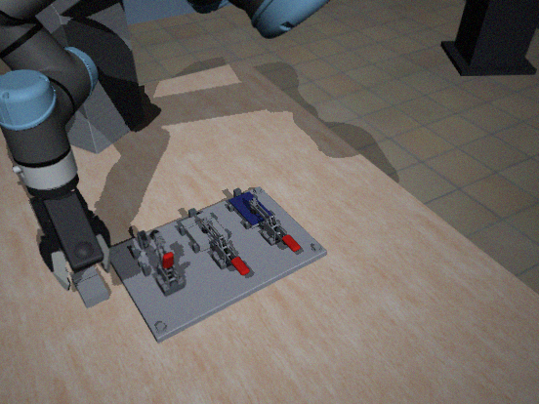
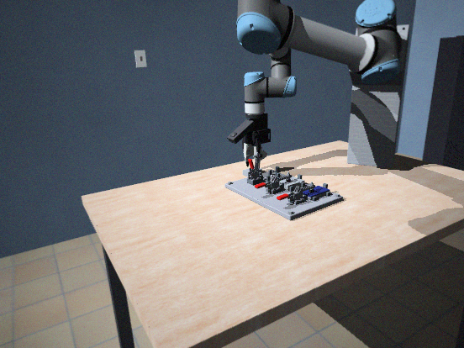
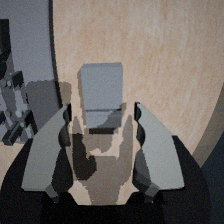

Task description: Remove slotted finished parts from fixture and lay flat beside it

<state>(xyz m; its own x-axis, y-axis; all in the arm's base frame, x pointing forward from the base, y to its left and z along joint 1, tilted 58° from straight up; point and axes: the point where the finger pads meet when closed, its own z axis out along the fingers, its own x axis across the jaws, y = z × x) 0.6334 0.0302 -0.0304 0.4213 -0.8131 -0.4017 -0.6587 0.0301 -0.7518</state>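
A grey finished part (image 1: 93,290) (image 3: 101,90) lies flat on the table just left of the grey fixture plate (image 1: 210,298) (image 2: 269,202) (image 3: 30,45). My gripper (image 1: 82,274) (image 2: 252,157) (image 3: 102,104) hangs just above the part's near end, open, with the fingers clear of it. The fixture's left station is empty and its clamp handle (image 1: 167,260) stands up. A second grey part (image 1: 192,229) (image 2: 291,185) sits clamped in the middle station. The blue blank (image 1: 244,202) (image 2: 317,191) sits clamped in the right station.
The red handles of the middle clamp (image 1: 240,265) and right clamp (image 1: 292,242) lie down. The robot's pedestal (image 1: 98,122) stands at the back left of the table. The table's right edge runs diagonally past the fixture. A dark column (image 1: 488,39) stands on the floor.
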